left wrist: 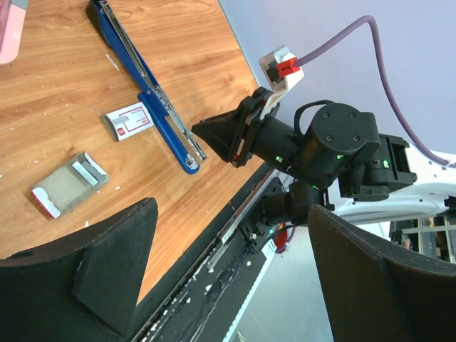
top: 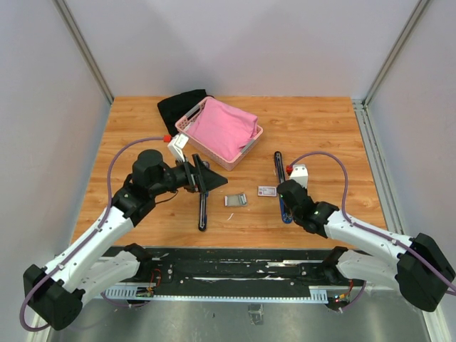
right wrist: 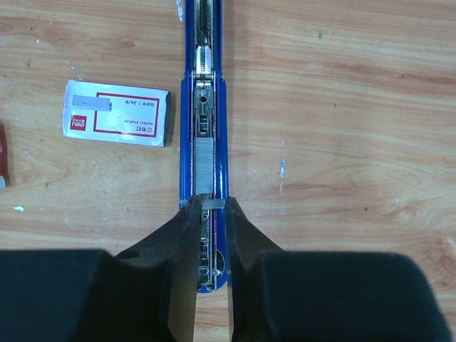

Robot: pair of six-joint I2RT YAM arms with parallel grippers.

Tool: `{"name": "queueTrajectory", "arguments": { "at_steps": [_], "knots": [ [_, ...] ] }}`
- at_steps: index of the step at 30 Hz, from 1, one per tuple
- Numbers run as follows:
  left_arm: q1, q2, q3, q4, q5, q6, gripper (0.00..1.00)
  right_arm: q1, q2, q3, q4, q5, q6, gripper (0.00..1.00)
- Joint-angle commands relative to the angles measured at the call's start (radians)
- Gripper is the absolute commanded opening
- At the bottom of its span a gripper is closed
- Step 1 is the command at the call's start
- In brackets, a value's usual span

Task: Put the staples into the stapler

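Note:
The blue stapler (right wrist: 206, 92) lies opened flat on the wooden table, its channel facing up, and it also shows in the top view (top: 283, 203). A silvery strip of staples (right wrist: 204, 167) sits in that channel. My right gripper (right wrist: 211, 206) hovers over the stapler's near end, shut on a small silvery piece of staples (right wrist: 214, 203) pinched between its tips. The white carton (right wrist: 117, 112) with red print lies left of the stapler. My left gripper (left wrist: 231, 210) hangs wide open and empty above the table, turned toward the right arm; in the top view it (top: 206, 178) is left of centre.
A grey cardboard box (top: 236, 200) lies between the arms. A long black bar (top: 203, 210) lies under the left gripper. A pink basket (top: 253, 142) holding pink cloth stands at the back, with a black cloth (top: 178, 107) behind it. Grey walls enclose three sides.

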Motion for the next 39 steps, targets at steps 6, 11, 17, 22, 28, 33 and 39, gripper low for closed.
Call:
{"name": "queueTrajectory", "arguments": {
  "at_steps": [6, 11, 17, 22, 28, 33, 39],
  "knots": [
    [0.001, -0.033, -0.021, 0.004, -0.010, -0.007, 0.91, 0.015, -0.010, 0.020, -0.015, 0.023, 0.006, 0.09],
    [0.002, -0.035, -0.028, 0.013, -0.009, -0.015, 0.91, 0.016, -0.017, 0.038, -0.015, 0.017, 0.002, 0.09],
    [0.002, -0.034, -0.026, 0.017, -0.007, -0.016, 0.91, 0.015, -0.026, 0.051, -0.015, 0.011, -0.002, 0.09],
    [0.002, -0.035, -0.029, 0.019, -0.008, -0.018, 0.91, 0.015, -0.010, 0.047, -0.009, 0.006, -0.002, 0.09],
    [0.002, -0.036, -0.029, 0.018, -0.009, -0.016, 0.91, 0.015, 0.014, 0.038, 0.005, -0.007, 0.007, 0.09],
    [0.002, -0.038, -0.031, 0.017, -0.009, -0.016, 0.91, 0.016, 0.031, 0.037, 0.011, -0.014, 0.008, 0.09],
    [0.002, -0.037, -0.031, 0.017, -0.011, -0.016, 0.91, 0.016, 0.039, 0.028, 0.013, -0.011, 0.013, 0.09]
  ]
}}
